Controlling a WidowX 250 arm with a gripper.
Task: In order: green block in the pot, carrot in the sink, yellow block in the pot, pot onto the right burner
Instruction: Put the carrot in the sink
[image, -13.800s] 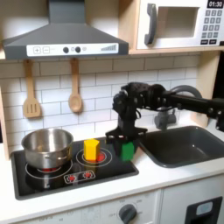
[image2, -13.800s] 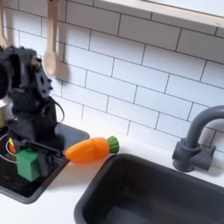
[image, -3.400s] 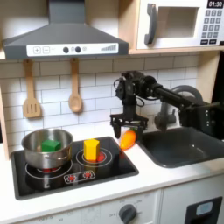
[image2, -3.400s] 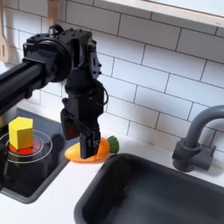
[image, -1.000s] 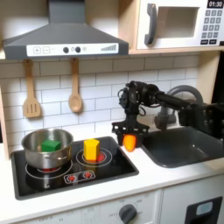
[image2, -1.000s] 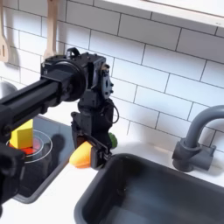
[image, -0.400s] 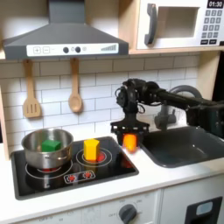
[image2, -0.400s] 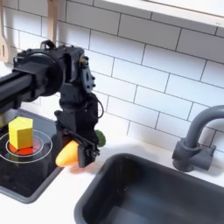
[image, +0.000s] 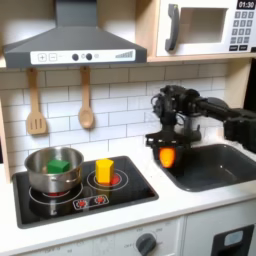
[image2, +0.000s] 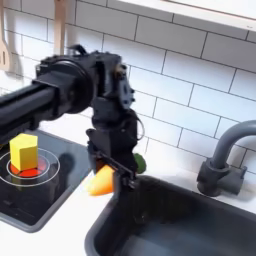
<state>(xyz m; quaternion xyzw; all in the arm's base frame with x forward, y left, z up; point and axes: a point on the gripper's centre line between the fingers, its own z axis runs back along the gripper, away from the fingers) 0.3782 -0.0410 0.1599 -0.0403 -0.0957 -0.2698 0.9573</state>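
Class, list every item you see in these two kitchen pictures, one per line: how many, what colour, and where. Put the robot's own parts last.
Pot: one, silver, on the cooktop's burner at the first exterior view's left.
Green block: one, green, inside the pot.
Yellow block: one, yellow, standing on the other burner.
Cooktop: one, black, two red rings.
Carrot: one, orange with green tip, held in the air at the sink's near-cooktop edge.
Sink: one, dark grey, at the first exterior view's right.
Faucet: one, dark grey, behind the sink.
Wooden utensils: two, tan, hanging on the tiled wall.
Hood: one, grey, above the cooktop.
Microwave: one, white, upper right.
Gripper: one, black, shut on the carrot.
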